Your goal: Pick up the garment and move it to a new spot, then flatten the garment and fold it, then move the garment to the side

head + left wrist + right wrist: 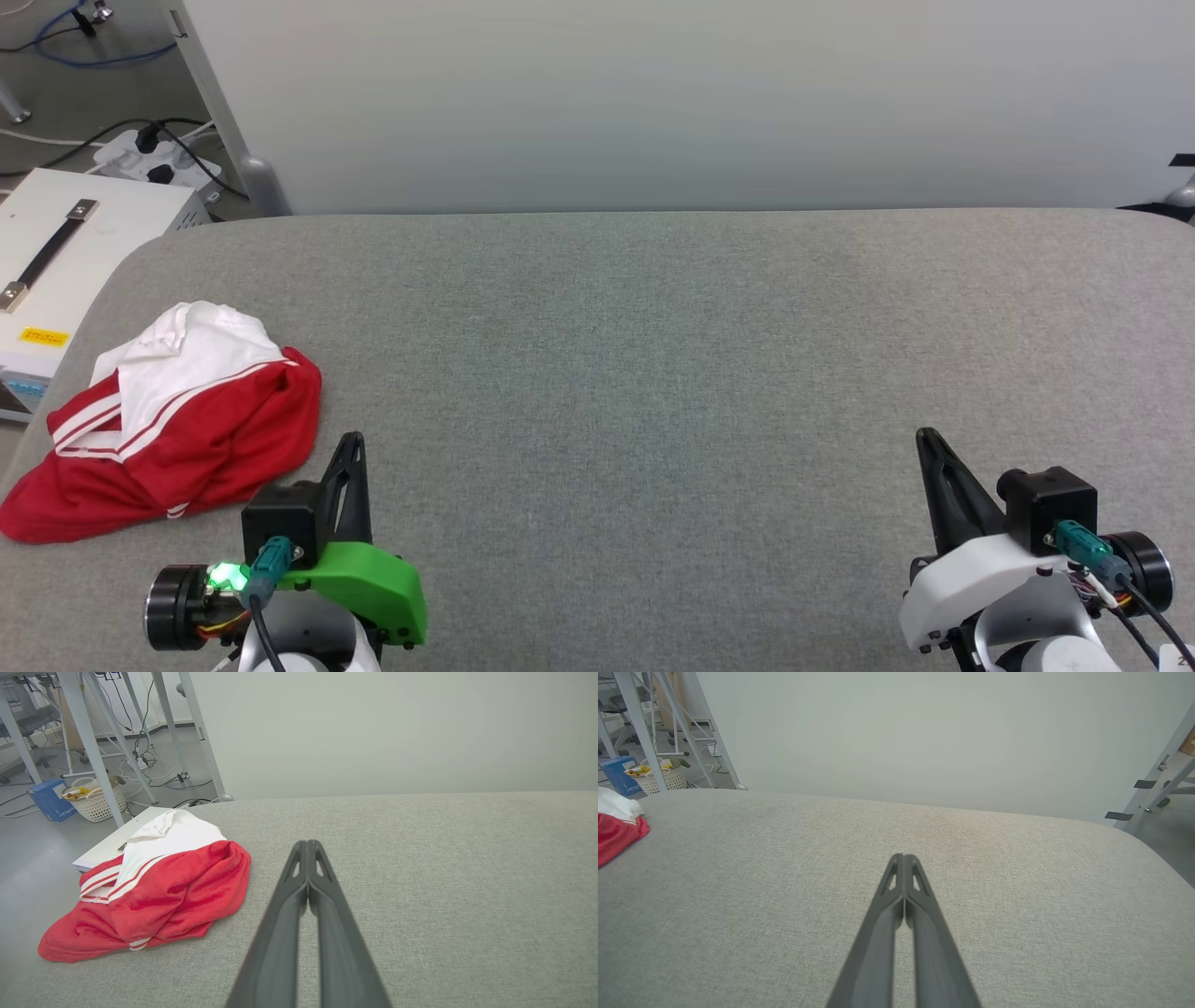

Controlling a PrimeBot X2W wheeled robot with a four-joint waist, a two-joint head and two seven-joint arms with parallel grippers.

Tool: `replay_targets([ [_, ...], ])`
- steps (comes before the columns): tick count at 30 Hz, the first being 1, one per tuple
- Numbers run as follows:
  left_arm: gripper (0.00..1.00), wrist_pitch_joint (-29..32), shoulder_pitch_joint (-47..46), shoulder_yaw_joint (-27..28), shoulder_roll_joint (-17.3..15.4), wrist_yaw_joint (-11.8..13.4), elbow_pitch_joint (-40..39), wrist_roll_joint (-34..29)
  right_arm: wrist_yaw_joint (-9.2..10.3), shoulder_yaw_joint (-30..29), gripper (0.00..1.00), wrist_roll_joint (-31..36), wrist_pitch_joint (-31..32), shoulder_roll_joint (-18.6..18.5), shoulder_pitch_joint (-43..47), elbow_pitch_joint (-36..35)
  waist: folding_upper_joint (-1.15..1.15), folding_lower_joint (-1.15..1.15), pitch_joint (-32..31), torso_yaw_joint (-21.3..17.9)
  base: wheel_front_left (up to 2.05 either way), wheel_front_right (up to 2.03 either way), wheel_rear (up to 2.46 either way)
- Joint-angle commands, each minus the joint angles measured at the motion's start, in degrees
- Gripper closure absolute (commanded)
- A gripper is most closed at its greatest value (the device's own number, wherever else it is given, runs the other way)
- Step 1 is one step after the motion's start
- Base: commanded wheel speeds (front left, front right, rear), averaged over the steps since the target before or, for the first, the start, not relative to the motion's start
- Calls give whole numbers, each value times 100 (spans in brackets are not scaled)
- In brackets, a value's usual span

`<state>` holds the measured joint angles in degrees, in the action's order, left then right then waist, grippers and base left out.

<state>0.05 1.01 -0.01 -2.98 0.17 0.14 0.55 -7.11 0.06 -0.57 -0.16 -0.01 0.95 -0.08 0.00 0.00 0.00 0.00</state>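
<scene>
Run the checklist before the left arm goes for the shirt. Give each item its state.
1. Garment located: crumpled heap at the left end of the grey surface. Ok.
2. Left gripper ready to grasp: fingers pressed together, so it must open first. Not ok.
3. Left gripper's path to the garment: the heap lies just ahead and to its left, with nothing between them. Ok.
4. Right gripper free: shut on nothing, far from the garment. Ok.
5. Room for a new spot: bare grey surface across the middle. Ok.
6. Garment wholly on the surface: its left hem reaches the rim, and any overhang is hidden. Cannot tell.
</scene>
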Motion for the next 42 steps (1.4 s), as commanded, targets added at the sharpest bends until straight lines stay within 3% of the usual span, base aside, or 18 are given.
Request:
replay_targets([
  [1,100,-5,-101,1,11,-17,-14,-55,-37,-6,100,57,16,0,-95,8,0,0,0,0,0,0,0],
  [8,100,-5,-101,1,11,-17,-14,-55,-37,-6,100,57,16,0,-95,8,0,0,0,0,0,0,0],
  [9,0,-1,0,1,0,0,0,1,0,1,0,-1,-1,0,0,0,0,0,0,0,0,0,0],
  [26,0,-153,-50,82,0,-76,34,477,2,-59,0,-422,-152,0,-43,28,0,0,9,-1,0,0,0],
  [42,0,-343,-91,-24,2,144,-119,55,-3,-62,0,-51,-339,0,-55,-220,0,0,23,2,0,0,0],
])
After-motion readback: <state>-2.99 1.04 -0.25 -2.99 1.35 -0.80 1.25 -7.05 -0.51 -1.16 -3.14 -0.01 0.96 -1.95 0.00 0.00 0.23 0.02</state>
